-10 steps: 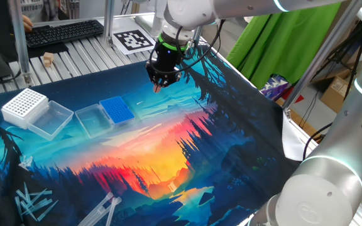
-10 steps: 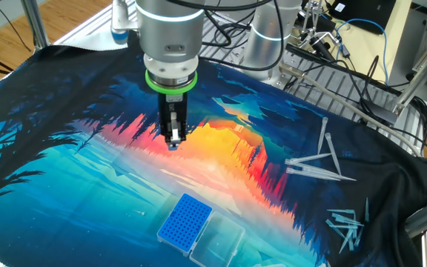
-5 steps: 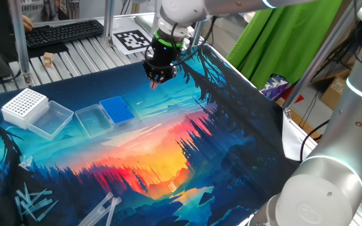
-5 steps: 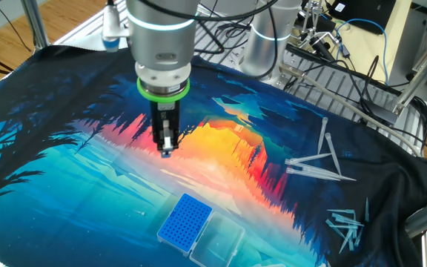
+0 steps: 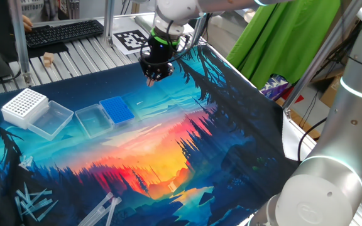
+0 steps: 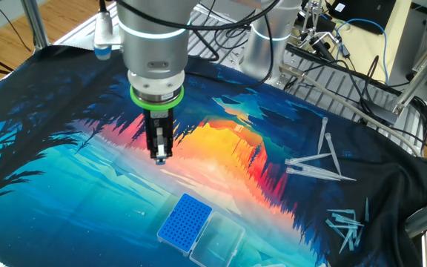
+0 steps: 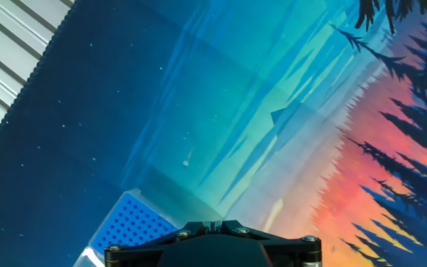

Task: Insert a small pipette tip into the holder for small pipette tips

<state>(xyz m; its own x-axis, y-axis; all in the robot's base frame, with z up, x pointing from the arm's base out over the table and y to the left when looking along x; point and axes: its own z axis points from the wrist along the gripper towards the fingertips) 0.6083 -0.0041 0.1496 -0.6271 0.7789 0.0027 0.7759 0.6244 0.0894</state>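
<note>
The holder for small pipette tips (image 5: pixel 116 110) is a small blue gridded rack on the mat with its clear lid (image 5: pixel 92 119) open beside it. It also shows in the other fixed view (image 6: pixel 185 221) and at the bottom left of the hand view (image 7: pixel 128 222). My gripper (image 5: pixel 151 80) hangs above the mat, up and to the right of the holder and apart from it. Its jaws are closed, and no pipette tip shows between the fingertips. In the hand view the gripper (image 7: pixel 213 222) shows only its dark body at the bottom edge.
A bigger white gridded rack (image 5: pixel 24 105) with a clear lid (image 5: pixel 52 119) stands left of the blue holder. Loose small tips (image 5: pixel 33 201) and long pipettes (image 5: pixel 105 210) lie at the mat's front left. They also show in the other fixed view as small tips (image 6: pixel 347 222) and pipettes (image 6: pixel 317 159).
My gripper has moved left across the mat, staying shut, and now hangs nearer the blue holder's side. The holder and racks have not moved.
</note>
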